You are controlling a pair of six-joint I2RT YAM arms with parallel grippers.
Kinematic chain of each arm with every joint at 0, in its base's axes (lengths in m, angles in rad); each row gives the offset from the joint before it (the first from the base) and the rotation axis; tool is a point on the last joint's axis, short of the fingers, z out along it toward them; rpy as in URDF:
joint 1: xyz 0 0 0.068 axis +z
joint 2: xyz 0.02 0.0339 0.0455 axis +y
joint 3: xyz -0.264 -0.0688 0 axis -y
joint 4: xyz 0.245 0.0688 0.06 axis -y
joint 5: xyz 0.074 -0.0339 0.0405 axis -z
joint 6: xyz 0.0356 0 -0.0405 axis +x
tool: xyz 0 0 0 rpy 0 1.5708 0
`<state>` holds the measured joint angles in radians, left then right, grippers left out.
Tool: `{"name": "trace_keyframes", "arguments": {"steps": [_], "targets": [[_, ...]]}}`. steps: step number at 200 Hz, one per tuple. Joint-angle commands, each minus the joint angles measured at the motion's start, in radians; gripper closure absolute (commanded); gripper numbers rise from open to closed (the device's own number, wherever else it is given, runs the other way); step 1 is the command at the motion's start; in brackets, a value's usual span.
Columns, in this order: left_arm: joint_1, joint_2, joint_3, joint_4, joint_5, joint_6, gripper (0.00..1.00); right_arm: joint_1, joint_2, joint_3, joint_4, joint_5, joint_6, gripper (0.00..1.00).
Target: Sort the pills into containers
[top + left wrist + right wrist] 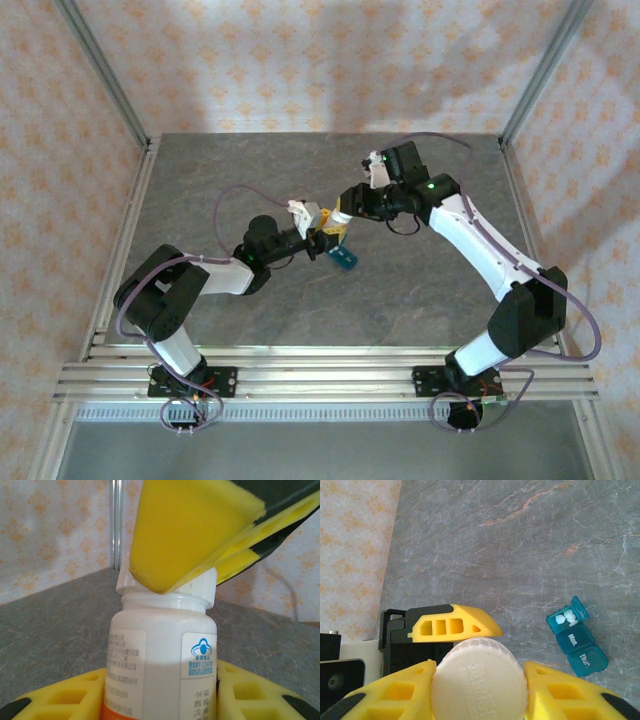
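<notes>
While the left gripper (162, 697) clamps the white pill bottle (160, 650) and the right gripper (479, 692) pinches its cap (479, 672), uncapping seems in hand, calling for a steady twist near the teal pill box (574, 641), open at one end, on the table (520, 540).

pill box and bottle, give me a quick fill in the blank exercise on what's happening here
The left arm's jaws hold a ____ bottle. The right arm's jaws flank the bottle's ____. On the pill box, ____ lid stands open. The lid beside the open one reads ____.
Missing words: white; cap; one; Mon.
</notes>
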<state>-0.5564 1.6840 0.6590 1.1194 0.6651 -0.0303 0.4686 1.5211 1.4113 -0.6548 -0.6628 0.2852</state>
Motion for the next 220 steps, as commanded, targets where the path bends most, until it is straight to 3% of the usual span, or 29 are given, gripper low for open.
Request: {"name": "trace_keyframes", "arguments": {"steps": [1, 111, 172, 220], "targets": [[-0.010, -0.018, 0.033, 0.145, 0.012, -0.010, 1.00, 0.013, -0.003, 0.020, -0.010, -0.009, 0.013, 0.57], [-0.010, -0.018, 0.028, 0.144, 0.013, -0.008, 1.00, 0.012, -0.010, 0.155, -0.124, 0.008, -0.081, 0.19], [-0.011, -0.021, 0.028, 0.145, 0.014, -0.008, 1.00, 0.006, 0.014, 0.277, -0.270, 0.052, -0.234, 0.15], [-0.011, -0.025, 0.024, 0.145, 0.013, -0.005, 1.00, -0.002, 0.080, 0.310, -0.355, 0.045, -0.336, 0.22]]}}
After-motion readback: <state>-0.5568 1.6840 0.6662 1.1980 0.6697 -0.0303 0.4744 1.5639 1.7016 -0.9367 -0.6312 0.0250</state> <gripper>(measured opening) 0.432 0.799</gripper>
